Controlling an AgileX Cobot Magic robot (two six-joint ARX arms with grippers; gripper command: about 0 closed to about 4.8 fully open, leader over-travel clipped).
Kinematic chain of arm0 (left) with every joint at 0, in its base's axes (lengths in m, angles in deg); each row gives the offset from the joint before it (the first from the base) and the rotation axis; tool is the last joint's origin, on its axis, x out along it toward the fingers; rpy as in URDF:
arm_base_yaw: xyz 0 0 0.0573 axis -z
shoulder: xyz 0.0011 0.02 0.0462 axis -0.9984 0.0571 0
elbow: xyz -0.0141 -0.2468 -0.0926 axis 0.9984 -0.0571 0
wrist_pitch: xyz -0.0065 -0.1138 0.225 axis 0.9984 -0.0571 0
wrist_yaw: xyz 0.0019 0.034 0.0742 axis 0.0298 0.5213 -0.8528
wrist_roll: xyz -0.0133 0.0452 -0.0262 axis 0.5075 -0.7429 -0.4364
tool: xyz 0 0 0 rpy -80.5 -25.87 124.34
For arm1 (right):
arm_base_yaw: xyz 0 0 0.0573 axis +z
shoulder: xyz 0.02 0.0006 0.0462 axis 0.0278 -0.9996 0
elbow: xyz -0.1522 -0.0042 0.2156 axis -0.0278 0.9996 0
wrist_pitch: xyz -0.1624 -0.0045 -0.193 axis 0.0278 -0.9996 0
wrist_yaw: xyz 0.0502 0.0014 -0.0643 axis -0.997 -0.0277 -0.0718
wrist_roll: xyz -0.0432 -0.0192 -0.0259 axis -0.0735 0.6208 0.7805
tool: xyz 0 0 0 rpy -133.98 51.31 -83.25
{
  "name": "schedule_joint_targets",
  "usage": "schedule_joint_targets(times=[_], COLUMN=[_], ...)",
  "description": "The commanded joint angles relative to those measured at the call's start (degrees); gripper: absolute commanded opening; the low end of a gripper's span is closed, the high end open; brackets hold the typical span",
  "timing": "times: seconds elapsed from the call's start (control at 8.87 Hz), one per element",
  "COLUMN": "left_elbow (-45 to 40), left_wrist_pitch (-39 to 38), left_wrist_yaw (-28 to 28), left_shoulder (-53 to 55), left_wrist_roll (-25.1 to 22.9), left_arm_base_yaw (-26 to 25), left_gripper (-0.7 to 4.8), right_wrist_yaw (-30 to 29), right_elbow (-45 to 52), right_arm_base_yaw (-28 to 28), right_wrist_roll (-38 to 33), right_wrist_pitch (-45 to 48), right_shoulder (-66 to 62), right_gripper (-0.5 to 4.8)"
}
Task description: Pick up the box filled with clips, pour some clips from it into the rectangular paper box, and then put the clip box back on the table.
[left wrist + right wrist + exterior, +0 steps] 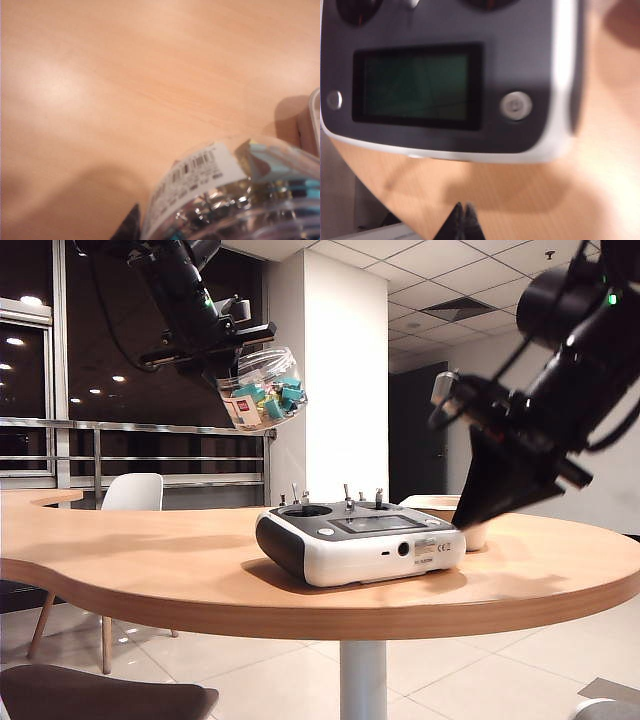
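High above the table [150, 560], the left gripper [222, 352] holds the box filled with clips [265, 388] tight by its upper part, and the jar leans to one side. Teal and yellow clips [280, 398] show through its wall. The rectangular paper box [438, 504] lies well apart, behind the remote controller [360, 540]. To pour well, I think the jar should first travel over this tray and then tip slowly, so only some clips fall. The right gripper [462, 220] hangs near the tray with its tips pressed together and nothing between them. The jar label [192, 175] carries a barcode, but its small print is too blurred to read.
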Motion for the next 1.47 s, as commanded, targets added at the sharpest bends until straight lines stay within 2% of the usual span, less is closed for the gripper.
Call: schedule_joint_targets(times=[0.11, 0.34, 1.13, 1.47], left_elbow=[0.7, 0.9, 1.2, 1.2], left_wrist_pitch=[1.0, 1.0, 0.7, 0.9], left_wrist_yaw=[0.3, 0.3, 0.3, 0.2], left_shoulder=[-0.6, -0.6, -0.6, -0.6], left_wrist_roll=[0.3, 0.3, 0.3, 0.3], left_arm_base_yaw=[0.0, 0.0, 0.0, 0.0], left_gripper=[-0.06, -0.06, -0.06, -0.06], right_wrist_yaw=[-0.1, 0.1, 1.5, 1.2], right_elbow=[1.5, 1.5, 1.0, -3.5], right_arm_base_yaw=[1.7, 3.3, 5.4, 7.3], right_wrist_roll=[0.0, -0.1, -6.3, -6.3], right_wrist_pitch=[6.9, 8.3, 24.9, 29.5], right_shoulder=[-1.1, -3.8, -11.5, -15.0], right_gripper=[-0.01, -0.01, -0.01, -0.01])
